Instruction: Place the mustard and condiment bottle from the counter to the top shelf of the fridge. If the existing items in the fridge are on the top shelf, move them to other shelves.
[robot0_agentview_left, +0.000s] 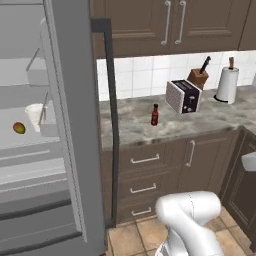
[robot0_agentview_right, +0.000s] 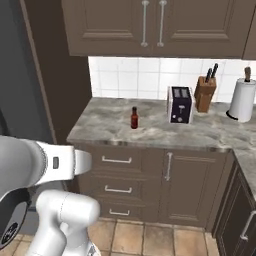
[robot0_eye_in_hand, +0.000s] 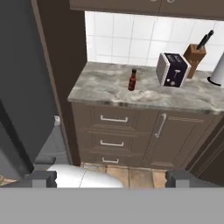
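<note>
**Hot sauce awaits pickup as fridge stands open**

The condiment bottle (robot0_eye_in_hand: 132, 80) is seen upright on the surface (robot0_eye_in_hand: 109, 89), approx. mid-way btw. the surface's fridge-side end and the toaster (robot0_eye_in_hand: 172, 70), long axis vertical, black cap up. In the hand view the gripper (robot0_eye_in_hand: 112, 179) is held well back from the cabinets, fingertips spread wide, nothing btw. them; the bottle lies ahead and above it, slightly right of centre, well apart. A forward-and-up reach w/ a side-on grasp across the bottle's body is judged to be what's needed.

The fridge (robot0_agentview_left: 75, 125) is shown w/ door swung open in the left base view. A white cup (robot0_agentview_left: 35, 116) and a mango-like fruit (robot0_agentview_left: 19, 128) are seen side by side on one inner shelf (robot0_agentview_left: 20, 140); whether that is the top shelf can't be told for sure. The mustard isn't made out on the surface
</note>
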